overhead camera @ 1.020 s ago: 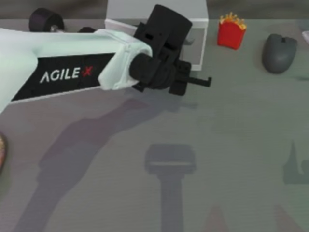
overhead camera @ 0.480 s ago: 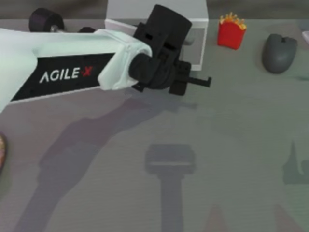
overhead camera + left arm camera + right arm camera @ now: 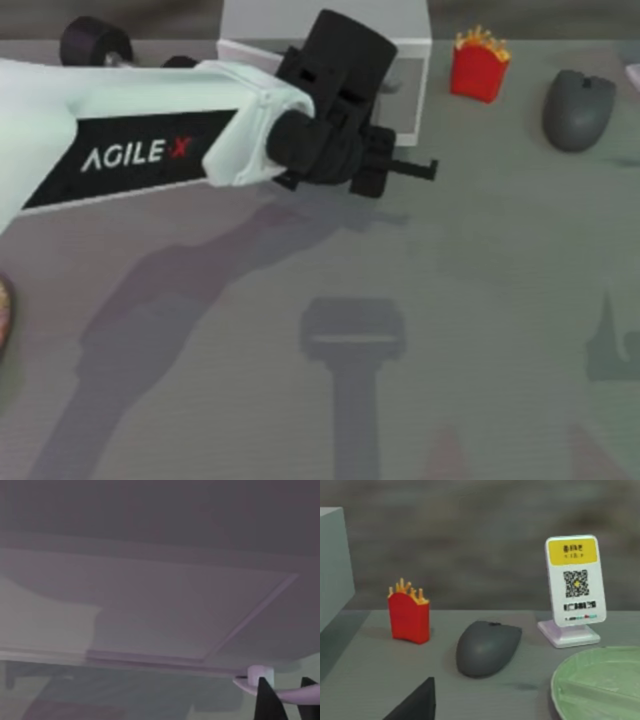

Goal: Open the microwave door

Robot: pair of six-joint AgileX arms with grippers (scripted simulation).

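Note:
The light grey microwave (image 3: 325,18) stands at the back middle of the table, largely hidden by my left arm. My left gripper (image 3: 400,165) is in front of it, a little out from its plain side strip (image 3: 412,80). In the left wrist view the microwave door (image 3: 150,605) fills the picture, its window frame very close. The pale handle bar (image 3: 260,672) lies between the two black fingertips of my left gripper (image 3: 287,700), which is shut on it. My right gripper (image 3: 415,705) is parked out of the top view.
A red fries box (image 3: 480,63) and a grey mouse (image 3: 578,108) sit right of the microwave. A black dumbbell (image 3: 95,42) lies at the back left. A QR sign stand (image 3: 572,587) and a green plate (image 3: 600,685) are at the far right.
The left wrist has turned very slightly at the handle. Nothing else has visibly moved.

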